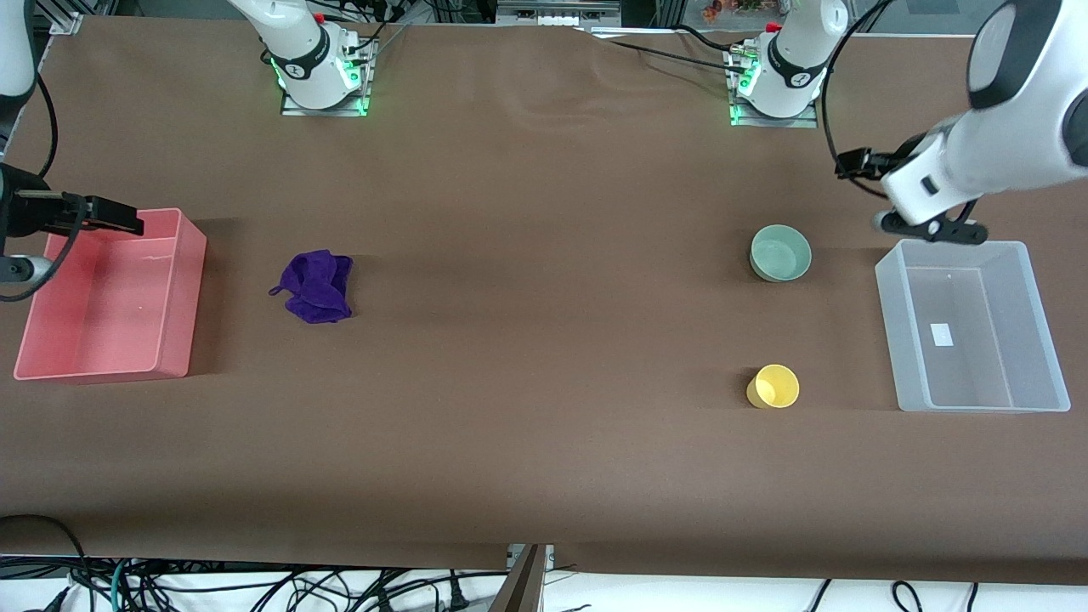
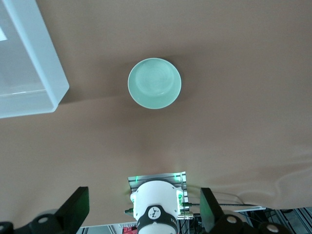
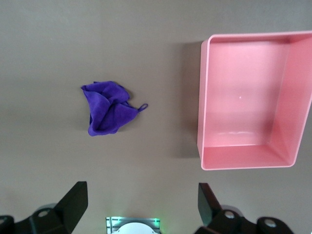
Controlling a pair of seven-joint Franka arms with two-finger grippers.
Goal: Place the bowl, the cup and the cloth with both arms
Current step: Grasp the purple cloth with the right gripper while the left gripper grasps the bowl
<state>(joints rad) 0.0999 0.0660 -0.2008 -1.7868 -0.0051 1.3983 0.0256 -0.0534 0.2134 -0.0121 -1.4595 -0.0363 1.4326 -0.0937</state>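
White label [image 1: 940, 334], unreadable, inside clear bin [image 1: 1044, 336].

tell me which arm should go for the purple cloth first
Right. The right claw hangs open over the pink bin at the same end of the table as the cloth. The left claw hangs open over the clear bin's rim, by the bowl and cup.

The mint-green bowl [image 1: 780, 252] sits upright and empty on the table toward the left arm's end. The yellow cup [image 1: 773, 387], also upright and empty, stands nearer the front camera, well apart from it. The purple cloth [image 1: 318, 286] lies crumpled toward the right arm's end.
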